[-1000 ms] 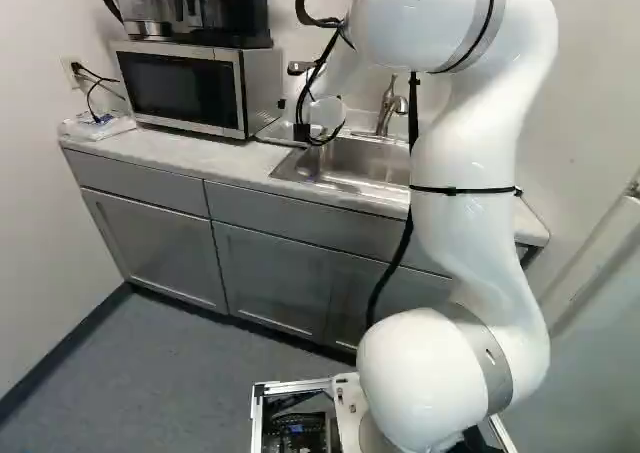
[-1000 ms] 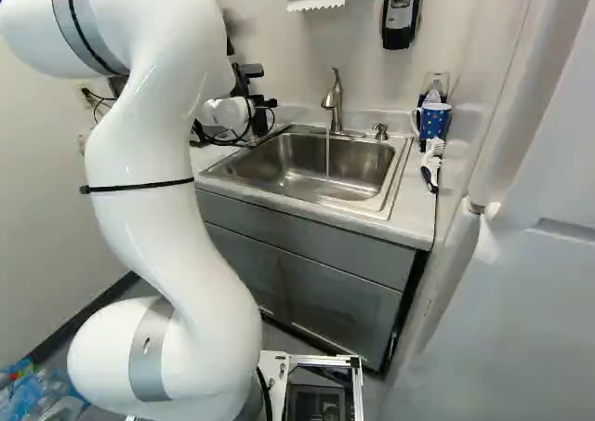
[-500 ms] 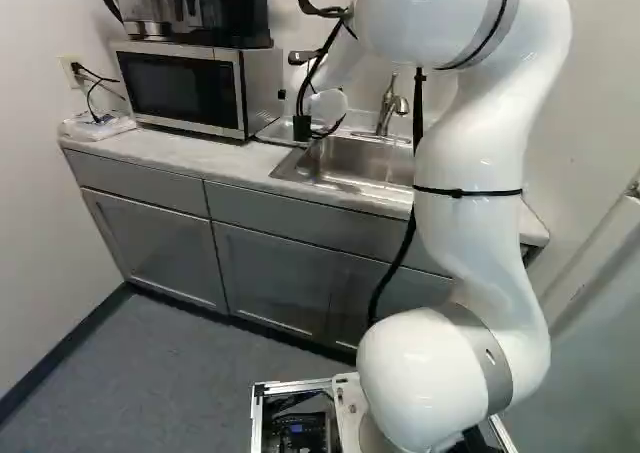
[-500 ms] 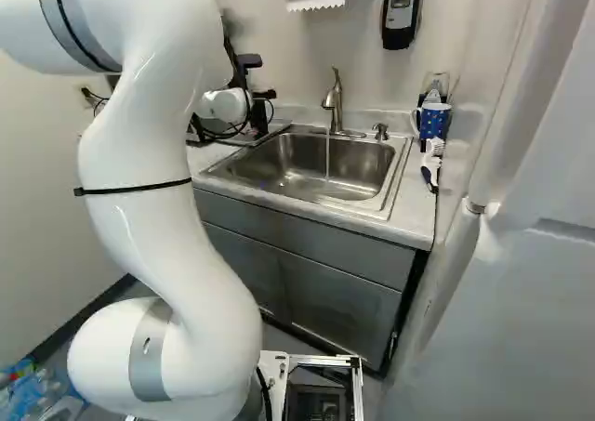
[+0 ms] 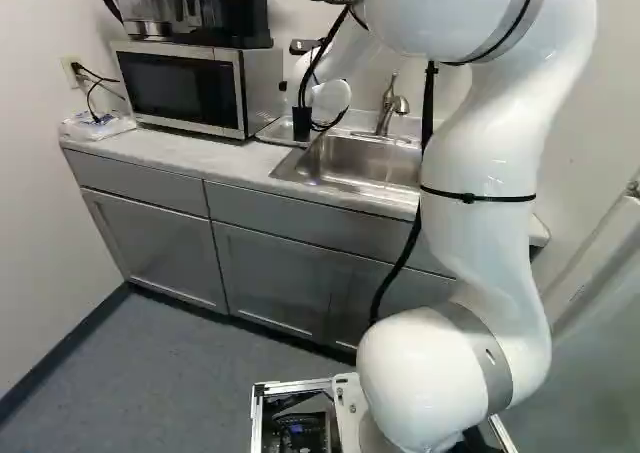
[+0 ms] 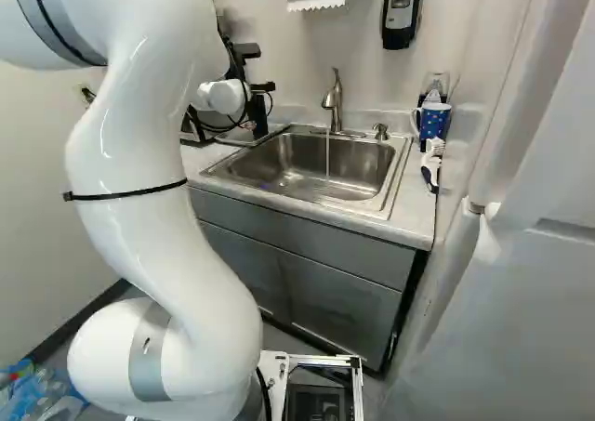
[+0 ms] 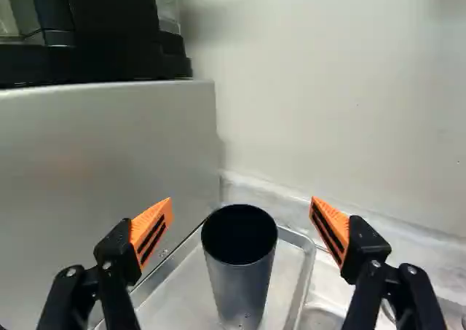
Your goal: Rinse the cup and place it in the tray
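In the right base view my gripper [image 6: 252, 70] is a dark shape above the counter's left part, partly behind the arm. In the wrist view the gripper [image 7: 242, 224] is open, its orange pads wide apart. A dark cup [image 7: 242, 279] stands upright, mouth up, on the metal tray [image 7: 298, 301]; it is in line with the gap between the fingers, touched by neither. The left base view shows the cup [image 5: 302, 124] beside the sink, with part of the tray [image 5: 275, 131] visible.
The microwave [image 5: 180, 86] borders the tray, under a coffee maker. A thin stream of water falls from the faucet [image 6: 334, 96] into the sink [image 6: 307, 165]. A blue mug [image 6: 434, 122] and a brush [image 6: 430, 165] lie right of the sink. The wall rises behind.
The arm has shifted right in the left base view and left in the right base view, and the gripper has pulled away from the cup. The cup stands in clearer sight. The base has not moved.
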Available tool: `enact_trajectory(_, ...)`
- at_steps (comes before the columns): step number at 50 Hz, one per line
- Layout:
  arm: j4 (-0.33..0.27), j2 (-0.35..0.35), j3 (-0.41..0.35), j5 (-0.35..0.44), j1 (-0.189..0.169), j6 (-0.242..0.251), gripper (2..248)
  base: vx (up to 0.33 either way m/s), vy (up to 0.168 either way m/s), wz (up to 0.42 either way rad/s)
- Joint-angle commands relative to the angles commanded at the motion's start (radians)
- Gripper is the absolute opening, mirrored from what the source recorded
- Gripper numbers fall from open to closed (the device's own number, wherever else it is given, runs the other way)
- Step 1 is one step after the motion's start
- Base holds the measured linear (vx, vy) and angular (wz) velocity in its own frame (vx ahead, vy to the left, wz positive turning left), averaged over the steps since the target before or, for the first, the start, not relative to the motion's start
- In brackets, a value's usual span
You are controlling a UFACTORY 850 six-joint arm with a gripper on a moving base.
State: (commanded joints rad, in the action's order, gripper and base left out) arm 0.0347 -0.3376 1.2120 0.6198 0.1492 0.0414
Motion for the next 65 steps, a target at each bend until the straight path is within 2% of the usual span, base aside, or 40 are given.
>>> enact_trajectory(23,0.000,0.057,-0.017,-0.053,-0.039,0.000,247,0.000,0.000,0.000)
enact_trajectory(65,0.000,0.103,0.019,-0.150,-0.130,0.000,247,0.000,0.000,0.000)
